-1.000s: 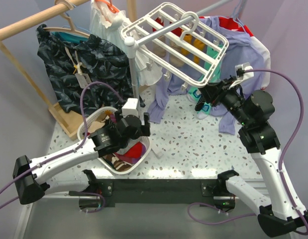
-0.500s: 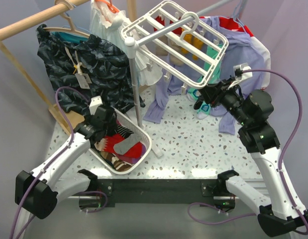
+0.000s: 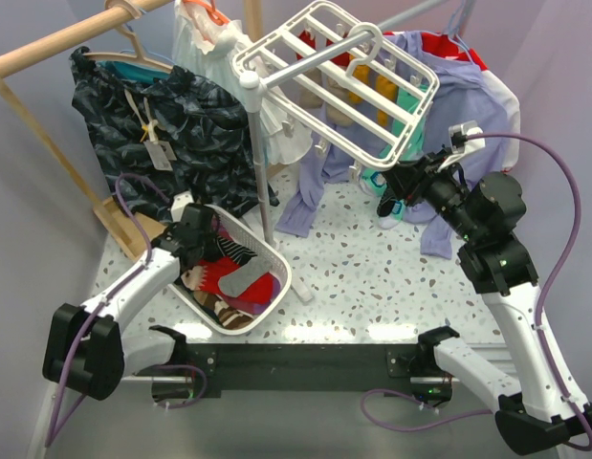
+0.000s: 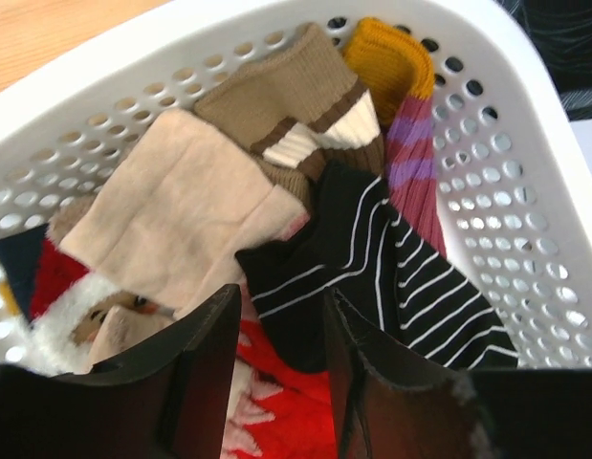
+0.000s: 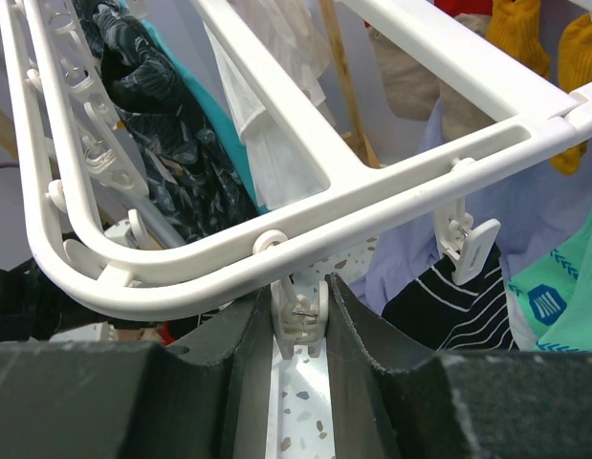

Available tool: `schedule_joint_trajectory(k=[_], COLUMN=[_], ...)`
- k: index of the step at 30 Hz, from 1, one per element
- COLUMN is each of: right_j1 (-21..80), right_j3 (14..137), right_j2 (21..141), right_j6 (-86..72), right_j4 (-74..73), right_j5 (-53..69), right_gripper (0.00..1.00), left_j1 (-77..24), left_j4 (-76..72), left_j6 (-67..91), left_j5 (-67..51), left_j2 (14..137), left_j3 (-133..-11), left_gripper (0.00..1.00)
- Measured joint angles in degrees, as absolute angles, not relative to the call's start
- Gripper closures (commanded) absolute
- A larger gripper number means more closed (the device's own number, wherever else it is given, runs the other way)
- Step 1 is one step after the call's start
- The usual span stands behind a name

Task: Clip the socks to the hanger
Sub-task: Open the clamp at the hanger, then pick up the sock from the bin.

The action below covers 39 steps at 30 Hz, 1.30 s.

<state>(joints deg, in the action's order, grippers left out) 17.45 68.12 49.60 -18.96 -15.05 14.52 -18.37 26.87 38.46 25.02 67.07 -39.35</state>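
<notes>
Stage: early, red pair unclipped | socks (image 3: 262, 287): in basket (image 3: 257, 239), lower left of top view | left gripper (image 4: 281, 311): spread, empty, above them | right gripper (image 5: 300, 287): we judge it pinching a clip (image 5: 300, 320) on the hanger (image 5: 420, 172).

tabletop (image 3: 372, 277): white speckled terrazzo | walls (image 3: 18, 172): plain lavender, around tabletop | wooden rail (image 3: 56, 44): above tabletop's far-left corner

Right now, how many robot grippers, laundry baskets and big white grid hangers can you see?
Grippers: 2, the left gripper and the right gripper
Laundry basket: 1
Grid hanger: 1
Total: 4
</notes>
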Motion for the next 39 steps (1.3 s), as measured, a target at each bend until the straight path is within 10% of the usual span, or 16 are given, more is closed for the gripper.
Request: schedule_joint_trajectory(k=[11, 39], right_j1=[17.5, 17.5], right_j3=[68.1, 68.1], right_j2=[49.6, 49.6], right_j6=[-18.9, -18.8], right_j4=[-15.1, -15.3], right_j5=[14.5, 14.5], right_gripper=[0.85, 0.85], left_j1=[-17.7, -17.7], left_j4=[22.4, 19.2], left_j6=[38.3, 39.2], left_j5=[23.5, 14.7], left_j2=[72.4, 70.6], left_j3=[-39.4, -41.3], left_gripper=[0.44, 0.71])
